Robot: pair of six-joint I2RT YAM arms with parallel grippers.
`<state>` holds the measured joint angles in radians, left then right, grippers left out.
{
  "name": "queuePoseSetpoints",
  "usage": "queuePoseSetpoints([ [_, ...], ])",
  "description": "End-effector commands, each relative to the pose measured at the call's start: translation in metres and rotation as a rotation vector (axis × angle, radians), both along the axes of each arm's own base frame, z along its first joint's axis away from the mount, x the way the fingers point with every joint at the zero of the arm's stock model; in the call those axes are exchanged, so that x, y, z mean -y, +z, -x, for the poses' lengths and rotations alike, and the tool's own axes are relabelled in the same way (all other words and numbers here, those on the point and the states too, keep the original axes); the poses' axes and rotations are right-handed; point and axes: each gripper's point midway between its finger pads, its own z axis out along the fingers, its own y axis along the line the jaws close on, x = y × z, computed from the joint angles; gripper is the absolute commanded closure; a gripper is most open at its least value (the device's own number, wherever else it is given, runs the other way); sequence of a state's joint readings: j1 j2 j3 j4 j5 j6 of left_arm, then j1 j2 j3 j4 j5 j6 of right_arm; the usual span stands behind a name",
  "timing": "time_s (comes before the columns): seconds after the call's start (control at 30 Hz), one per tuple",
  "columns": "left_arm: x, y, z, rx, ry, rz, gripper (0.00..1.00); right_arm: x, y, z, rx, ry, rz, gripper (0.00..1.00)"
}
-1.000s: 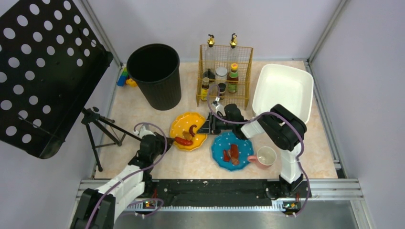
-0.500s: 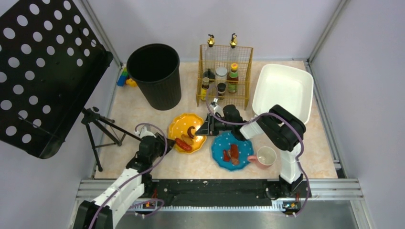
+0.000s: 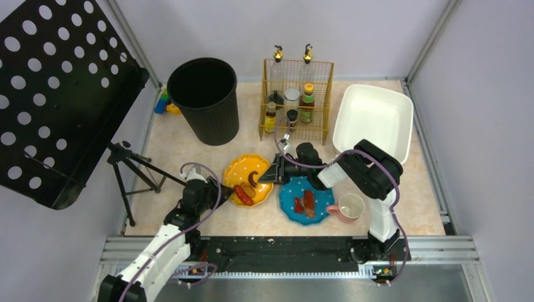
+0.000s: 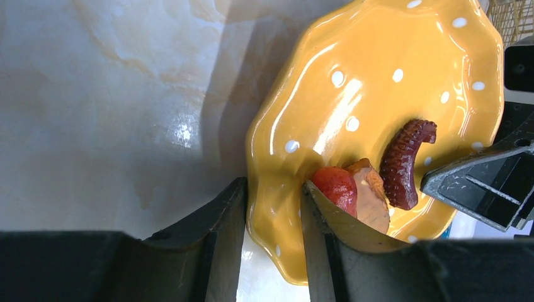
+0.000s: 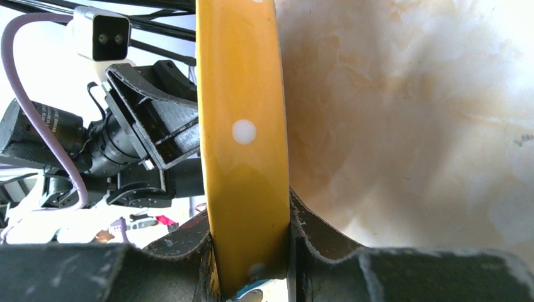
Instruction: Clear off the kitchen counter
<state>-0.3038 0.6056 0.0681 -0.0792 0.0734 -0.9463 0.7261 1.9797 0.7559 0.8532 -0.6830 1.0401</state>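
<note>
A yellow dotted plate (image 3: 242, 168) lies on the pale marbled kitchen counter (image 3: 182, 145). It carries a red sausage (image 3: 244, 195), a dark curved piece (image 3: 253, 178) and a tan piece (image 4: 370, 198). My left gripper (image 3: 223, 190) stands open astride the plate's near-left rim (image 4: 274, 185): one finger is outside on the counter and the other is inside against the sausage (image 4: 337, 189). From the right, my right gripper (image 3: 275, 171) is shut on the plate's opposite rim. In the right wrist view, the rim runs edge-on (image 5: 242, 94) between its fingertips (image 5: 249, 211).
A blue plate (image 3: 286, 189) with food and a pink mug (image 3: 349, 207) sit close right of the yellow plate. Behind are a black bin (image 3: 204, 100), a wire rack of bottles (image 3: 297, 100) and a white tub (image 3: 373, 119). A tripod (image 3: 129, 170) stands left.
My left gripper has gone from shut to open around the plate's rim. The sausage still lies by the near rim. The right gripper keeps its hold on the plate.
</note>
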Motion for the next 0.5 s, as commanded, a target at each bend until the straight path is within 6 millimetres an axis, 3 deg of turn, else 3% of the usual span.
queuePoseSetpoints([
  [0.0, 0.008, 0.009, 0.008, -0.024, -0.051, 0.015, 0.57, -0.013, 0.054, 0.012, 0.084, 0.081, -0.189, 1.00],
  [0.47, -0.003, 0.042, 0.004, 0.041, 0.001, -0.009, 0.53, -0.007, 0.073, 0.008, 0.069, 0.033, -0.247, 1.00],
])
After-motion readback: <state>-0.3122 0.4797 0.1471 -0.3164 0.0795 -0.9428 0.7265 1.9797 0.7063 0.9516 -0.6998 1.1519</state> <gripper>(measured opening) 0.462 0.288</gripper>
